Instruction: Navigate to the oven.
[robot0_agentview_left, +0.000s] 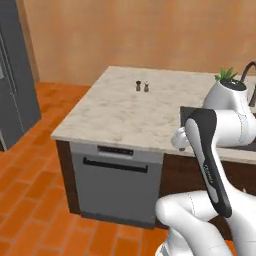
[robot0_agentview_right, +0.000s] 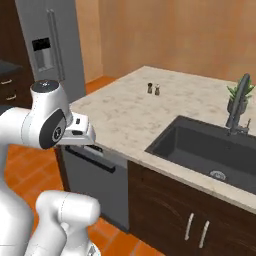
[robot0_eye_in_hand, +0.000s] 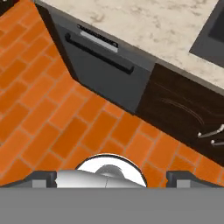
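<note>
The oven is out of view. My gripper (robot0_eye_in_hand: 111, 178) points down at the orange brick floor, and its two dark fingertips (robot0_eye_in_hand: 43, 177) stand far apart with nothing between them, so it is open. My white hand (robot0_agentview_right: 81, 129) hovers in front of the island's near edge, just above a grey dishwasher (robot0_agentview_left: 116, 182) that has a dark bar handle and a narrow control strip without knobs. The same dishwasher (robot0_eye_in_hand: 103, 72) lies below the hand.
A marble-topped island (robot0_agentview_left: 125, 107) stands straight ahead, carrying two small shakers (robot0_agentview_left: 141, 86). It also holds a dark sink (robot0_agentview_right: 205, 147), a faucet (robot0_agentview_right: 239, 102) and a potted plant (robot0_agentview_left: 226, 75). A steel fridge (robot0_agentview_left: 15, 85) stands at the left. Open floor (robot0_agentview_left: 30, 190) lies left of the island.
</note>
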